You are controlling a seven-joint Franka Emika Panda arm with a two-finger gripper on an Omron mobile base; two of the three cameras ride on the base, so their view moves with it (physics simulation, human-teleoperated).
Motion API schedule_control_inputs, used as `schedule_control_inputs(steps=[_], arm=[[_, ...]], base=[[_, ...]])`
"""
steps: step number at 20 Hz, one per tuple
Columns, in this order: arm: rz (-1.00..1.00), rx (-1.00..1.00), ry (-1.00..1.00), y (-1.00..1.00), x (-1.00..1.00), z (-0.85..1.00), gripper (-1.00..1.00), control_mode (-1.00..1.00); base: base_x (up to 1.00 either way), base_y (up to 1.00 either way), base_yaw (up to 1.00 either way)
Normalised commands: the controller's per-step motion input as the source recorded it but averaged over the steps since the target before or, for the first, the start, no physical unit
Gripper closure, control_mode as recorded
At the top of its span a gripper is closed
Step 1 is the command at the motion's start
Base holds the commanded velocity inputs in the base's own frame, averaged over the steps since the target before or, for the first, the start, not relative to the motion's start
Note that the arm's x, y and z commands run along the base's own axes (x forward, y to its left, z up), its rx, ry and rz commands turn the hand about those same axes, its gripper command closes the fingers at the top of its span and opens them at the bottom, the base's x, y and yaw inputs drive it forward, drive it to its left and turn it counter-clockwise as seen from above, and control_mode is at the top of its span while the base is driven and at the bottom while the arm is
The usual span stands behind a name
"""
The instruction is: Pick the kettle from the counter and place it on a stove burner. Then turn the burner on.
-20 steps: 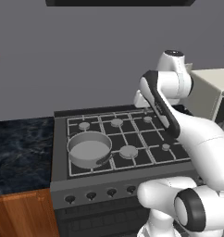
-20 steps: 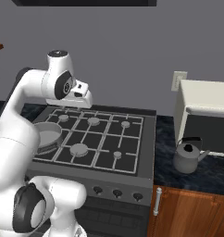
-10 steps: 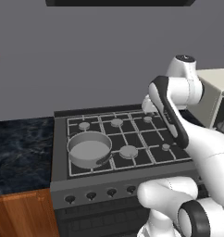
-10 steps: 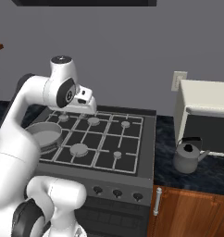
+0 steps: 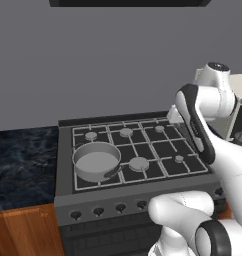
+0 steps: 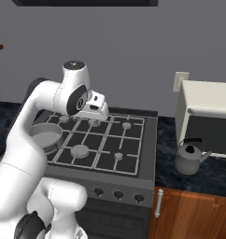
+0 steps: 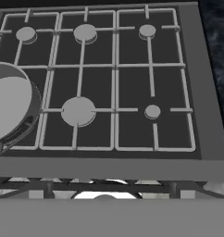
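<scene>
The kettle (image 6: 190, 158) sits untouched on the table (image 6: 166, 135), right of the stove. The pincer (image 6: 97, 108) hovers above the burners, grip state unclear. Everything remains undone.

- kettle (image 6: 189, 158): grey metal, dull sheen; handle thin, dark, matt.
- bench (image 6: 166, 140): dark blue-black marbled stone, polished look. Cabinet fronts (image 6: 194, 214) under it: brown wood, smooth, with a pale metal handle (image 6: 158, 203).
- cooktop (image 7: 132, 88): black, matt. Grate lines (image 7: 115, 69): pale grey, smooth.
- stove burner (image 7: 152, 111): small grey cap, matt metal.
- saucepan (image 5: 96, 161): grey metal, satin inside.
- my arm (image 6: 45, 107): white glossy plastic shell, dark joints.
- wall (image 5: 118, 60): flat grey, matt.
- microwave (image 6: 208, 116): cream casing, dark door.
</scene>
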Motion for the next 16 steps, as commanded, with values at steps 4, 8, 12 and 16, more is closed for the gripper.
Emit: schedule_control_inputs(steps=[4, 8, 12, 16], arm=[[-0.11, 0.0, -0.04, -0.37, -0.04, -0.08, -1.0, -1.0], [-0.15, 0.0, -0.05, -0.37, 0.0, -0.1, -1.0, -1.0], [-0.18, 0.0, -0.05, -0.38, 0.0, -0.11, -1.0, -1.0], [-0.17, 0.02, -0.03, -0.43, 0.0, -0.04, -1.0, -1.0]], base=[[0.0, 0.0, 0.0], [0.0, 0.0, 0.0], [0.0, 0.0, 0.0], [0.0, 0.0, 0.0]])
